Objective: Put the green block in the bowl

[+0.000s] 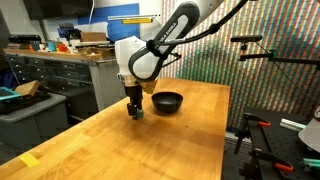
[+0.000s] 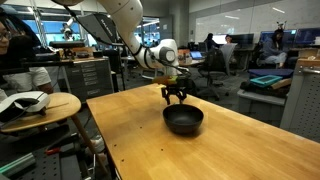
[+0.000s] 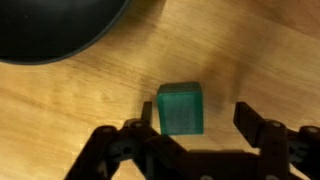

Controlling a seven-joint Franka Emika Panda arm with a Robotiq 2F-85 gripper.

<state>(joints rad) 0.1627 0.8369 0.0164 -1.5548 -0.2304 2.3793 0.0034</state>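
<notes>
on table [image 3: 262,48], green block [image 3: 181,108] beside bowl [image 3: 50,28]

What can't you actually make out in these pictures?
- Green block: visible in the wrist view and exterior view 1; in exterior view 2 the gripper hides it, or it is too small.
- Bowl: the wrist view's top edge cuts most of it off.

In an exterior view, the white and black arm [image 1: 160,45] is reaching down from the upper right. Its gripper [image 1: 134,112] is pointing straight down, close over the wooden table [image 1: 190,140]. The black bowl [image 1: 168,101] is sitting on the table just beside the gripper. A grey cabinet [image 1: 60,75] is standing behind the table.
</notes>
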